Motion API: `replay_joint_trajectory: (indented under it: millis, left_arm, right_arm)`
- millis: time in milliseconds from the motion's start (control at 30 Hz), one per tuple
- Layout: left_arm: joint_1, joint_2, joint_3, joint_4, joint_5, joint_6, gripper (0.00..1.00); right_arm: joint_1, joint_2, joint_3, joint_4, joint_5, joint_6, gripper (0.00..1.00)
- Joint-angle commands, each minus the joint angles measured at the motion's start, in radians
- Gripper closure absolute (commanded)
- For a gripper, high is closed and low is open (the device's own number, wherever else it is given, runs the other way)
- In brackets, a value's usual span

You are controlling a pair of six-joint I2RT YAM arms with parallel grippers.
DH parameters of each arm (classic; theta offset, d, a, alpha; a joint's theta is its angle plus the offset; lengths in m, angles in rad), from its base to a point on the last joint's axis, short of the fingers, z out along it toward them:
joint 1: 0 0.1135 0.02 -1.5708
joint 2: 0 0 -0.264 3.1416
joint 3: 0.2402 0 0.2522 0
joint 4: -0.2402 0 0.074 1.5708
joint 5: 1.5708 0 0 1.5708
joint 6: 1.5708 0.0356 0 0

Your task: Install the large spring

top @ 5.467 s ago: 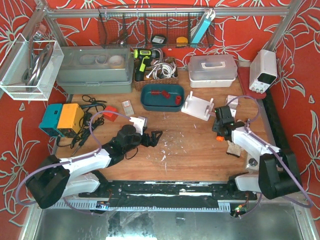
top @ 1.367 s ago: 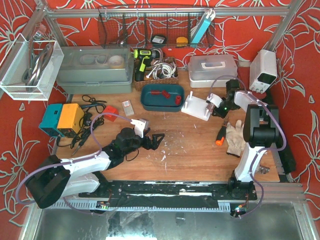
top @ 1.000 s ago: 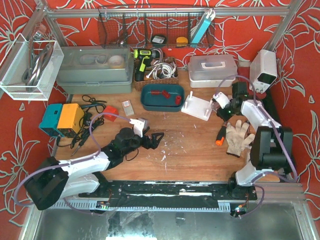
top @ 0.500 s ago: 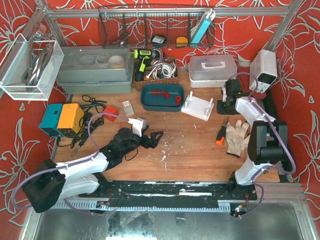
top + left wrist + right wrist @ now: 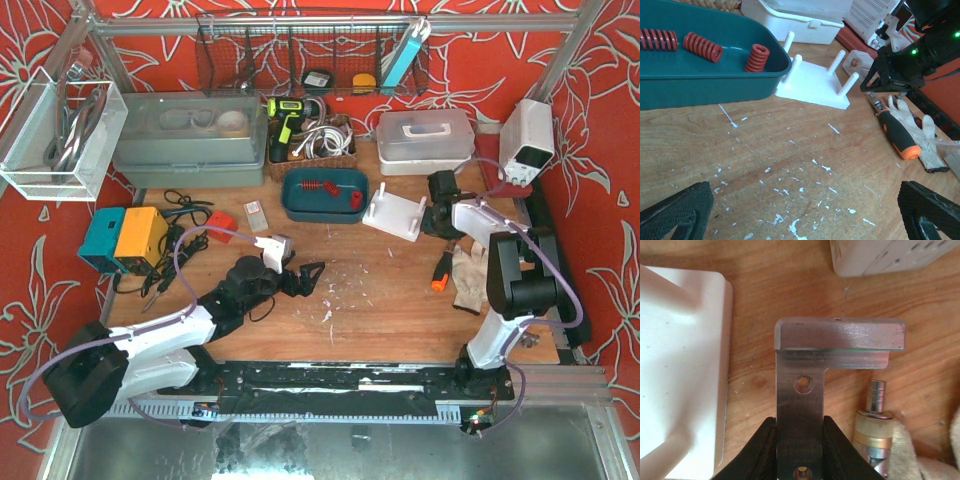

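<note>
The red springs (image 5: 702,46) are lying loose in the teal tray (image 5: 715,85), three of them as I'm counting through the left wrist camera. I can't tell which one is the large one. None of them is being touched.

Just beside the tray's right end, the white peg base (image 5: 812,82) is sitting flat on the wooden table (image 5: 790,165) with its pegs pointing up and bare.

My right gripper (image 5: 800,437) is hovering just right of that base, and its fingers (image 5: 765,445) are pinching an L-shaped metal bracket (image 5: 805,365), with the bracket's short leg pointing away from the base. Under it, the orange-handled screwdriver (image 5: 895,132) is lying on the wood with its handle resting against the pale glove (image 5: 922,137).

My left gripper (image 5: 800,215) is hanging low over the middle of the table, well apart from the tray, with its fingers (image 5: 675,212) spread wide and nothing between them.
</note>
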Motion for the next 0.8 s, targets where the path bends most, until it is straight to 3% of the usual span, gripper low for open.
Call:
replay_joint_trajectory:
  millis: [0,400,600,767]
  left_arm:
    - [-0.006,-0.016,-0.007,0.003,-0.014,0.018,0.0]
    - [-0.006,-0.023,-0.007,-0.005,-0.034,0.024,0.0]
    - [-0.005,-0.015,0.002,-0.025,-0.059,0.029,0.0]
    - [-0.006,-0.035,0.017,-0.089,-0.188,0.009,0.0]
  right_arm:
    - [0.001,0.043,-0.017,0.061,0.005,0.078,0.94]
    - [0.0,0.036,0.016,0.019,-0.006,0.079,0.68]
    - [0.001,-0.093,0.012,-0.053,0.02,0.051,0.61]
    - [0.006,-0.285,-0.01,-0.073,-0.06,0.017,0.56]
